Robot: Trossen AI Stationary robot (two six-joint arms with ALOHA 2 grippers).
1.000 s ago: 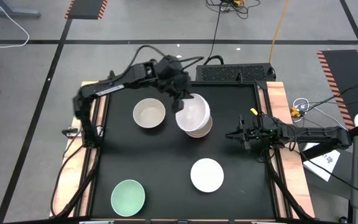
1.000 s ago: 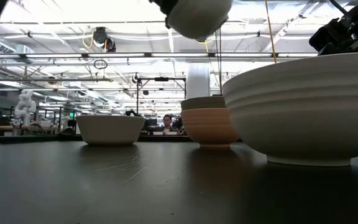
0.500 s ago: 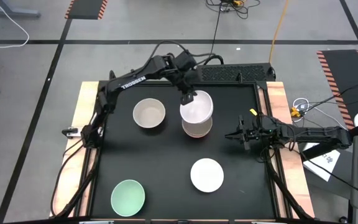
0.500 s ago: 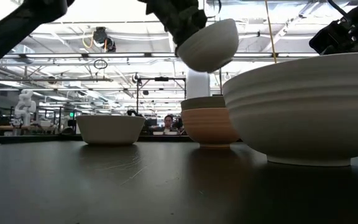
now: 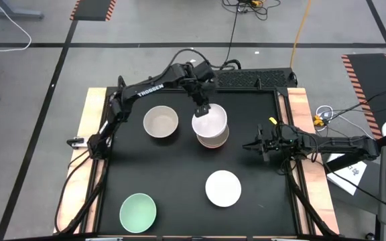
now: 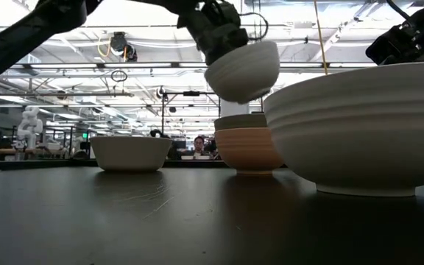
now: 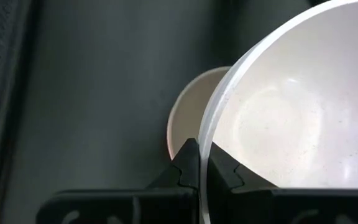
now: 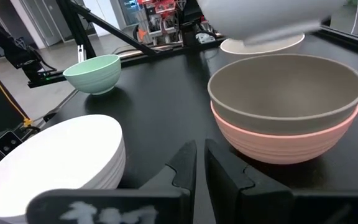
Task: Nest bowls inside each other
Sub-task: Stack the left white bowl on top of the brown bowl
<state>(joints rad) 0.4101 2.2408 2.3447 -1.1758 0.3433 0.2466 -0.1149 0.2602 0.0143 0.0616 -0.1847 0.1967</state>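
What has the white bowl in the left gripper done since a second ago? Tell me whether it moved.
Yes. In the low view the white bowl held by the left gripper has come down toward the olive-brown bowl nested in the salmon-orange bowl, without touching it yet.

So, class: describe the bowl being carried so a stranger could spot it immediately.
Find the black table, then the stack of two bowls near its far edge. The white bowl hangs just above that stack, pinched by its rim in the left gripper; it alone is off the table.

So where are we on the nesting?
Done: the olive-brown bowl sits inside the salmon-orange bowl. In hand: the left gripper holds a white bowl by its rim above that stack. Left: the beige-grey bowl, the second white bowl and the mint green bowl. The right gripper waits nearby.
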